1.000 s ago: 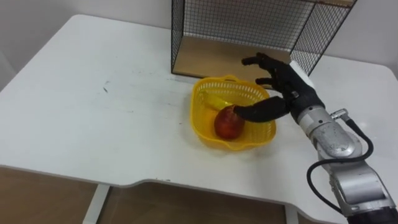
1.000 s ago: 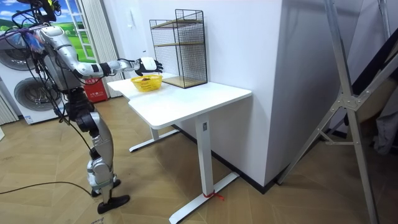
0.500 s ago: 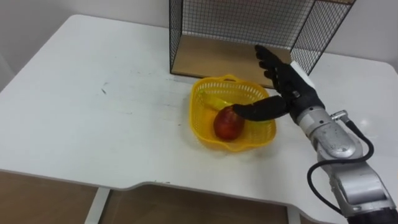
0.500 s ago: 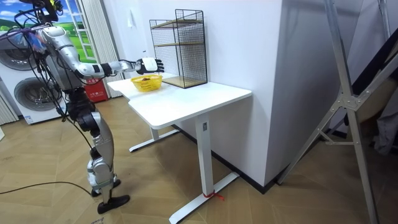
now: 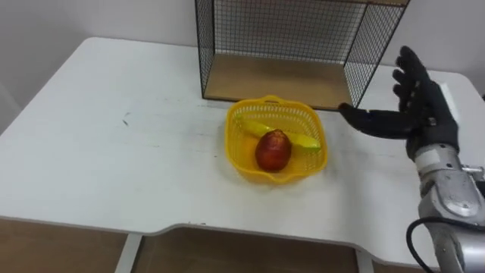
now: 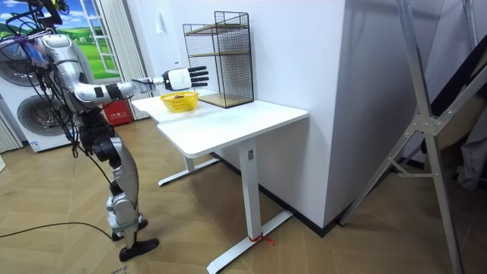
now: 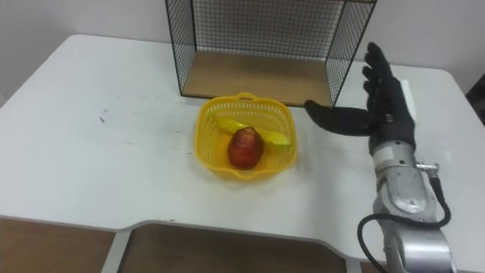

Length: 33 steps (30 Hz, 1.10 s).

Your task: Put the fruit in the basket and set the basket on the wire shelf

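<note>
Two fruits, red apple (image 5: 273, 150) + yellow banana (image 5: 305, 142), already in yellow plastic basket (image 5: 265, 174) on white table (image 5: 114, 152), just in front of black wire shelf (image 5: 288, 30). Right hand (image 5: 423, 114) spread wide, w/ nothing held, apart from basket. To do: basket onto shelf.

Left of the basket (image 5: 236, 130): we find the table (image 5: 114, 152) bare out to its left edge, so a hand passes freely there.
Near side: we see a bare strip of table between the basket and the near edge.
Far side: the wire shelf (image 5: 273, 30) stands just beyond the basket's far rim, and we see only a narrow gap between them.
Shelf mouth: it opens toward us over a bare wooden floor (image 5: 273, 80); wire mesh closes the left, right and far sides.
Right of the basket: our right hand (image 5: 420, 106) hangs spread, thumb toward the basket, with bare table between them.
Above the basket: we see nothing over it.
</note>
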### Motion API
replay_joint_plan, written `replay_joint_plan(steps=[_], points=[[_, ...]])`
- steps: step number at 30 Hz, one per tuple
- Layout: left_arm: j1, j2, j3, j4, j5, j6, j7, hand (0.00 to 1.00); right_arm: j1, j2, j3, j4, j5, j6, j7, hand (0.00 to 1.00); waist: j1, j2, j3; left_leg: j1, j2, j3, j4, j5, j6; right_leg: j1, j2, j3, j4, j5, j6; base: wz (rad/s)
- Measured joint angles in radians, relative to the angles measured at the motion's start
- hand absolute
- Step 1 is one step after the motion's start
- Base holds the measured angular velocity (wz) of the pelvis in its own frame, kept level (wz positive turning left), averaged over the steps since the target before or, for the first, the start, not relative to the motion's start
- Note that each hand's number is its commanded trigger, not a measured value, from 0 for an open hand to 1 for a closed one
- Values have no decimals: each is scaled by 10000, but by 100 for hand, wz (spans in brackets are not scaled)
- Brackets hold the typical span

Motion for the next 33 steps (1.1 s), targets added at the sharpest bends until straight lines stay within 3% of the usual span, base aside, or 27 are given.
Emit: replay_joint_plan(steps=[2,4,7,8,11,17,22,28,33], points=[[18,-12,774,-796,-548,-178,796,0,554,13,-349,-1,190,-67,-424,0,-13,158,-15,3,-4,-7,-4,1,0,5,-2,11,-2,0,0,0],[98,-7,1334,-1991,-606,-222,1547,0,912,26,-577,-6,177,-74,-838,0,-29,182,-43,6,-9,-34,-15,3,0,3,-6,3,-5,0,0,0],[-4,-7,2142,-4005,-335,-758,2972,0,1504,140,-1087,-140,-22,-84,-1389,0,90,223,-47,-4,-15,-31,-52,6,3,-33,-10,23,2,-4,6,-2],[-102,-5,2370,-4763,-294,-958,3642,0,1751,215,-1268,-240,-9,-122,-1624,0,152,318,-104,3,-16,-19,-85,7,5,-53,-9,42,-1,-6,8,-5],[-335,0,2512,-6461,78,-1304,5194,0,2236,298,-1326,-278,-253,-295,-2097,0,175,264,-78,36,-38,-3,-186,18,18,-98,28,127,-4,-15,25,-6],[-501,-5,2695,-9548,1107,-1560,6758,0,2397,473,-1391,-398,-247,-362,-2425,0,404,205,-86,69,-50,39,-234,18,25,-185,62,255,3,-18,31,-6],[-504,-3,2689,-11267,2114,-1734,7276,0,2354,489,-1411,-616,-235,-562,-2613,0,414,227,-48,16,-63,-54,-221,15,29,-181,54,172,-5,-19,37,6],[-617,-3,2469,-12954,2901,-2166,7443,0,2304,494,-1692,-955,210,-934,-2580,0,364,384,80,-18,-64,-114,-179,14,28,-175,56,151,-7,-23,43,4],[-720,-6,1966,-13345,3503,-2576,7008,0,2206,669,-1558,-967,661,-1306,-1908,0,212,402,70,-16,-66,-38,-161,14,23,-161,72,163,-11,-24,44,-1]])
